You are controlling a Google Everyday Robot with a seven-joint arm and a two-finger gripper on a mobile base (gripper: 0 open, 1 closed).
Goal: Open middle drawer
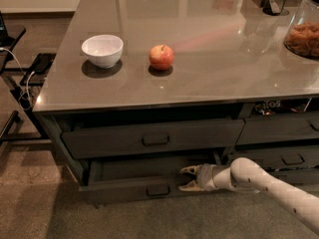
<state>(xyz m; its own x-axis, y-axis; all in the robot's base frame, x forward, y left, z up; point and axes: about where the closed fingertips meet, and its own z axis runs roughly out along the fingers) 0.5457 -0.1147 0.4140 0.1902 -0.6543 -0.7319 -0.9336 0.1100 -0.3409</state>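
Observation:
The middle drawer (124, 189) is the lower wide dark grey one, and it stands pulled out partway. Its dark flat inside shows behind the front, and its small black loop handle (158, 190) sits at the centre. My gripper (190, 178) is just right of that handle, at the top edge of the drawer front. It is open, with one finger (189, 170) above the edge and the other lower, against the front. My white arm (269, 185) reaches in from the lower right.
Above is the taller wide drawer (155, 140), shut. Narrower drawers (279, 131) stand to the right. On the counter (209, 83) are a white bowl (102, 50), an apple (161, 57) and a jar (304, 36). A black rack with cables (22, 78) stands at left.

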